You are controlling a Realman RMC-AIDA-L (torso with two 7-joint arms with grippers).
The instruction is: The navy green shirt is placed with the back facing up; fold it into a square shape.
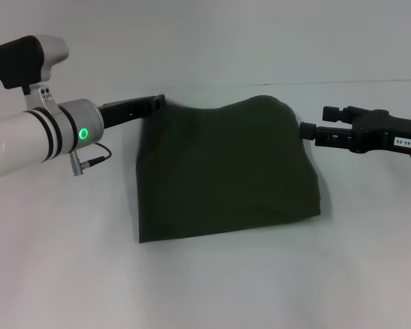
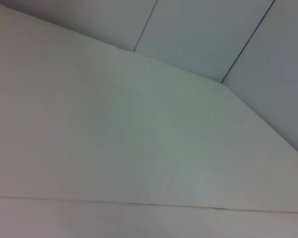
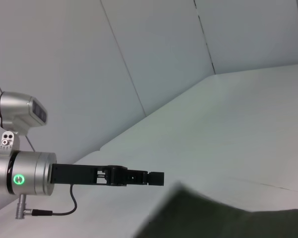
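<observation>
The navy green shirt [image 1: 226, 171] lies folded into a rough rectangle on the white table, plain side up, with no letters showing. Its far edge humps up between the two arms. My left gripper [image 1: 157, 103] is at the shirt's far left corner, level with that raised edge. My right gripper [image 1: 305, 130] is at the shirt's far right edge and hovers open above it. The right wrist view shows the left gripper [image 3: 156, 178] from the side, just beside a corner of the shirt [image 3: 223, 218]. The left wrist view shows only bare table and wall.
The white table [image 1: 205, 288] stretches around the shirt on all sides. Pale wall panels [image 3: 164, 59] stand behind the table's far edge. The left arm's silver wrist with a green light [image 1: 82, 133] hangs over the table's left side.
</observation>
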